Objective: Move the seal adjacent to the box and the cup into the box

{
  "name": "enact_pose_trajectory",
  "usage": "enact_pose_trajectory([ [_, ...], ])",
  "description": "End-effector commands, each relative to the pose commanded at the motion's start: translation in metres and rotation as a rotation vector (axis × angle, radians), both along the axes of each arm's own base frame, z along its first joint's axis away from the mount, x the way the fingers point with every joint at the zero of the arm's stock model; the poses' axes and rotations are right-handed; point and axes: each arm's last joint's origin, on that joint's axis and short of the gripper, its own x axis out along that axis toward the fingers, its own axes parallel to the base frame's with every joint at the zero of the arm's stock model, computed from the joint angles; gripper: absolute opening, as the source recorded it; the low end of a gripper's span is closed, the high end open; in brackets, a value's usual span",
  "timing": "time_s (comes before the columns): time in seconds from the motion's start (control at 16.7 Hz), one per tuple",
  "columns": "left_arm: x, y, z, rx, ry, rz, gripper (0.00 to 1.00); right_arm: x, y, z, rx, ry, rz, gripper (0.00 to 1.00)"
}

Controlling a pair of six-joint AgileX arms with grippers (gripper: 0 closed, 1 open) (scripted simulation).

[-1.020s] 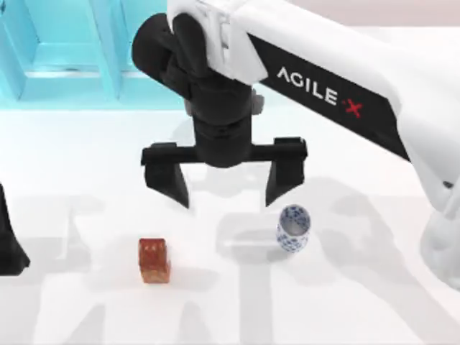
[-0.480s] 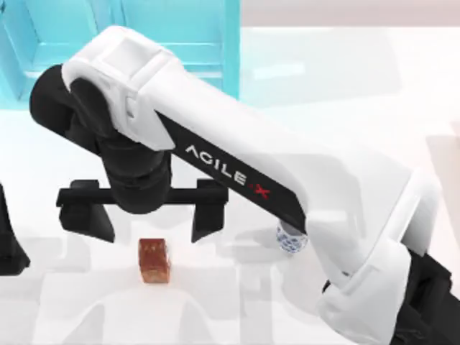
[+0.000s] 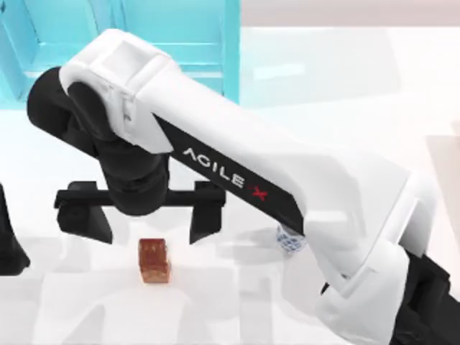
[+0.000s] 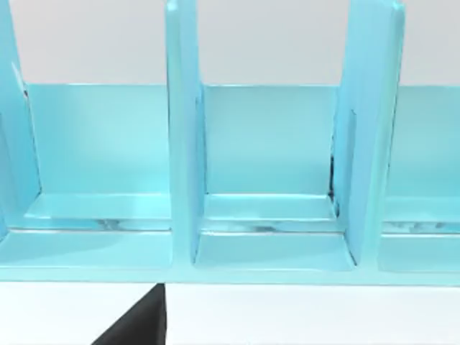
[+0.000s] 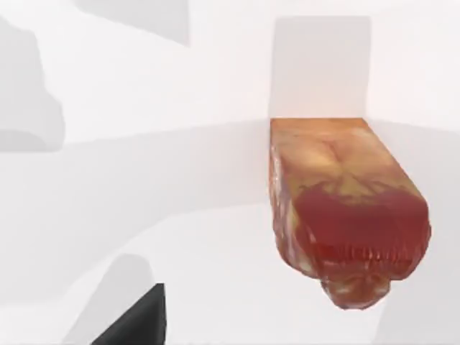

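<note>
a: where's the right claw (image 3: 140, 221)?
b: over the white worktop (image 3: 86, 302), fingers spread wide with nothing between them.
a: and the seal (image 3: 154, 260)?
b: on the worktop just below the claw's gap, nearer its right finger (image 3: 205, 219), touching neither. the right wrist view shows it close up (image 5: 345, 215).
a: the cup (image 3: 290, 241)?
b: right of the claw, mostly hidden under the arm.
a: left claw (image 3: 8, 237)?
b: far left edge; can't tell its state.

The reddish-brown seal (image 3: 154, 260) stands on the table, the blue-patterned cup (image 3: 289, 241) to its right, apart.
</note>
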Motion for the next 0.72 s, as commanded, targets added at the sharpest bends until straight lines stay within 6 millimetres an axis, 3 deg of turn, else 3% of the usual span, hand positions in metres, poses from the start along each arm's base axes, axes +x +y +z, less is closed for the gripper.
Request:
enact_pose_trajectory([
  [0.72, 0.0, 0.0, 0.0, 0.0, 0.0, 0.0, 1.0, 0.0, 0.003, -0.075, -0.004, 0.001, 0.002, 1.0],
])
